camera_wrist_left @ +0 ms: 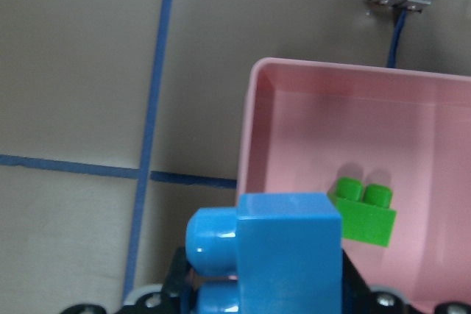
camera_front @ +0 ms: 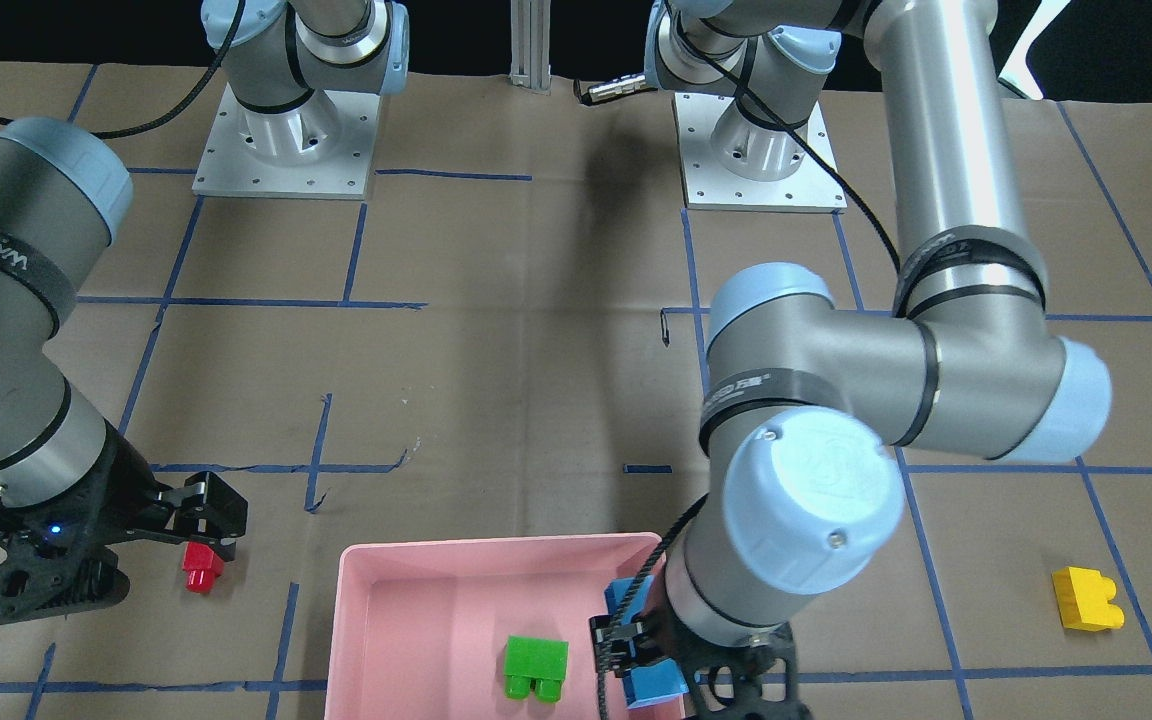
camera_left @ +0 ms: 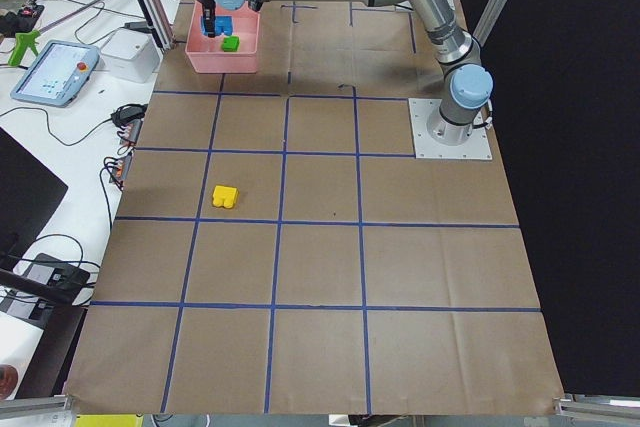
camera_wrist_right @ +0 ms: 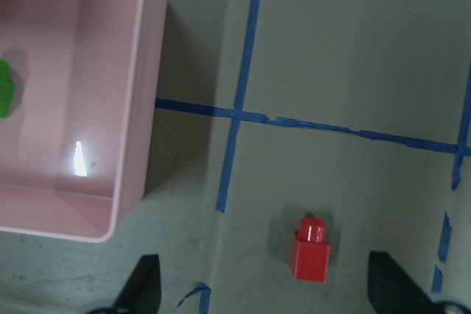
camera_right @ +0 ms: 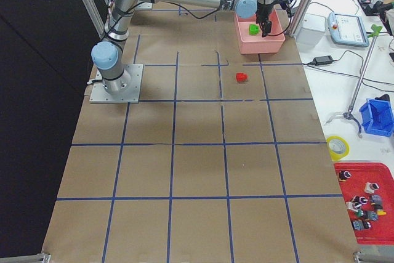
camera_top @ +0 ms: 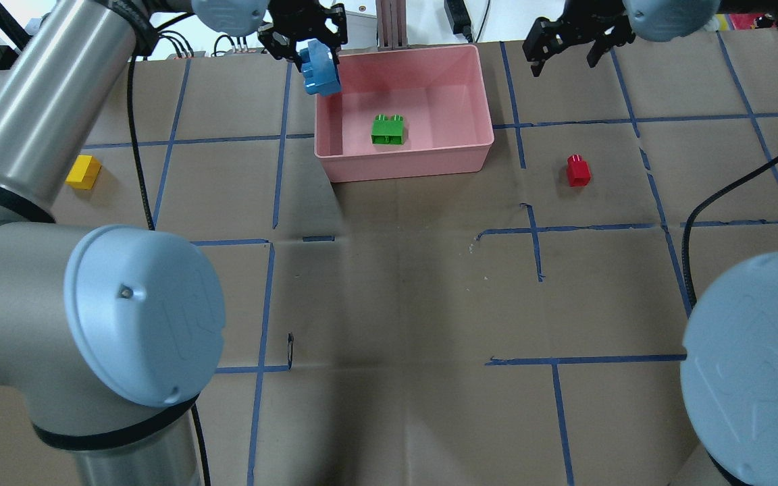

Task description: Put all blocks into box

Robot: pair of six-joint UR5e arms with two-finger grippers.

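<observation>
The pale-pink box stands at the table's far middle, with the green block lying inside. My left gripper is shut on the blue block and holds it above the box's left end; the left wrist view shows the blue block over the box rim. The red block lies on the paper right of the box. My right gripper is open and empty, hovering above the red block. The yellow block lies far left.
The table is covered in brown paper with blue tape lines. Both arm bases stand on metal plates at the robot's side. An aluminium post stands just behind the box. The side benches hold a tablet and bins.
</observation>
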